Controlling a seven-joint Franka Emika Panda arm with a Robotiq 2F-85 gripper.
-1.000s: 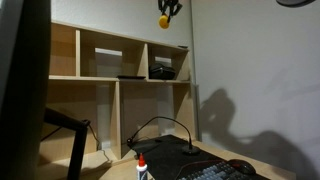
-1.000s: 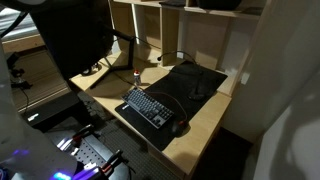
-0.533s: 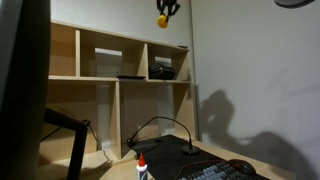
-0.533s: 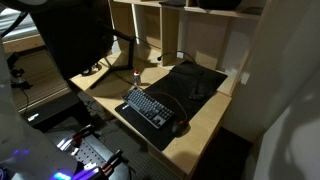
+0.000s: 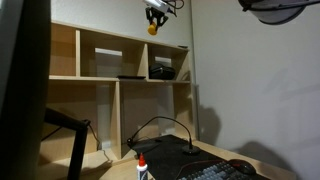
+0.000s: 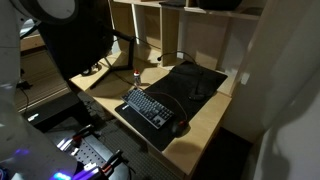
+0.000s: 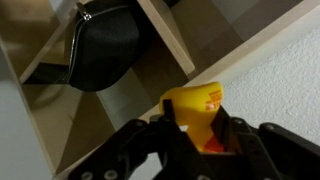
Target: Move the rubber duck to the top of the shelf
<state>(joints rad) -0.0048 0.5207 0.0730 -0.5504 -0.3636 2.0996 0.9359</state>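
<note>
The rubber duck (image 5: 152,29) is a small yellow toy held in my gripper (image 5: 154,17) a little above the shelf (image 5: 120,50). The wrist view shows the yellow duck (image 7: 190,108) clamped between my two black fingers (image 7: 196,140), with an orange patch low between them. It hangs in the air a little above the shelf's flat top board (image 7: 250,55), near the white wall. In the exterior view from the desk side only the shelf's lower cubbies (image 6: 200,30) show; duck and gripper are out of view there.
A black bag (image 7: 100,45) sits in an upper cubby (image 5: 163,70). On the desk stand a white bottle with a red cap (image 5: 141,168), a black keyboard (image 6: 150,107), a mouse (image 6: 179,127) and a dark mat (image 6: 195,80). A dark monitor (image 6: 75,40) stands at one side.
My gripper with the duck has moved left and slightly down, toward the shelf top. The arm's shadow on the wall is fainter.
</note>
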